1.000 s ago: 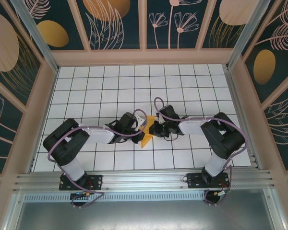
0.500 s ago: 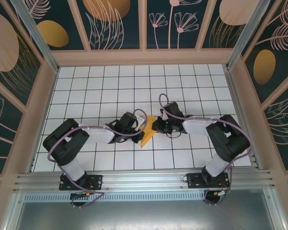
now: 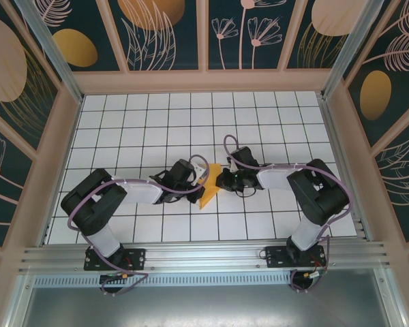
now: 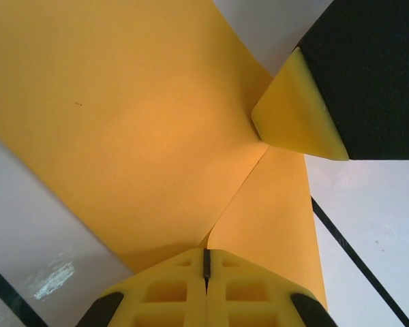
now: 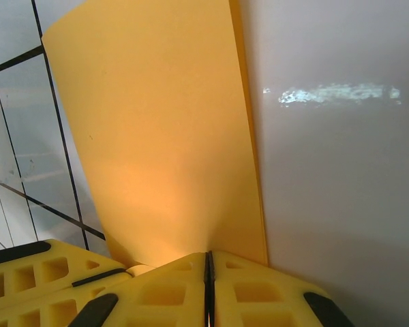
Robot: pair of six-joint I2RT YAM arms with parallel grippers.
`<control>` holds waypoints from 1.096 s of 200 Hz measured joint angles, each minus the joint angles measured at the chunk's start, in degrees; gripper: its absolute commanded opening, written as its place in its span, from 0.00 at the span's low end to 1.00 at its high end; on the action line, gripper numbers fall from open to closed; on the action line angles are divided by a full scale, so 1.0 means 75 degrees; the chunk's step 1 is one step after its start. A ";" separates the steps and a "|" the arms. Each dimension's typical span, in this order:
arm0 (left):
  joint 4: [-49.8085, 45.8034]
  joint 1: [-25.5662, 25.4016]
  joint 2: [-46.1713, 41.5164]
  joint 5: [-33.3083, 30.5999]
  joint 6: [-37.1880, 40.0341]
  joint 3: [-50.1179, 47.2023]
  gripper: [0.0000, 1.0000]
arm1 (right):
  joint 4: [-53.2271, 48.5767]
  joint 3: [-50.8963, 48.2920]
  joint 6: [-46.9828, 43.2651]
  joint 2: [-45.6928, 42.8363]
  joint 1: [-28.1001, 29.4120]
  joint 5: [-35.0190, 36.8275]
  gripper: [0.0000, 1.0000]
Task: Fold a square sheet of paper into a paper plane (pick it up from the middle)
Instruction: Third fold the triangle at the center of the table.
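Over tabletop (image 3: 157, 122) centre, mid-fold, pinching the square sheet of paper (image 3: 208, 193) in left end effector (image 4: 206, 253) and right end effector (image 5: 208, 256), only the left clenched; next, likely pressing the crease.

One piece of orange paper (image 3: 209, 190) – a single creased sheet. Two arms: the left arm (image 3: 99, 199) and the right arm (image 3: 318, 194). Two grippers, the left gripper (image 3: 200, 179) and the right gripper (image 3: 221, 181), each with two yellow fingers (image 4: 170, 289), which makes four fingers in all. Two purple cables (image 3: 226, 142), one looping along each arm. Two base mounts (image 3: 116, 259) on the near rail. One table (image 3: 123, 116) of white grid tiles. On the walls, three dull golden ovals (image 3: 76, 47) – two back, one right.
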 measured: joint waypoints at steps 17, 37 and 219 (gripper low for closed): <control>0.0000 0.0000 0.0000 0.0000 -0.0009 0.0000 0.00 | -0.0023 0.0003 0.0000 -0.0047 0.0020 0.0009 0.12; 0.0003 0.0000 0.0000 0.0000 -0.0055 0.0000 0.00 | -0.0093 0.0000 0.0006 -0.0216 0.0146 0.0087 0.12; 0.0513 0.0032 0.0323 0.0087 -0.0178 0.0082 0.00 | 0.0609 -0.0510 0.0656 -0.0391 0.0886 0.0332 0.13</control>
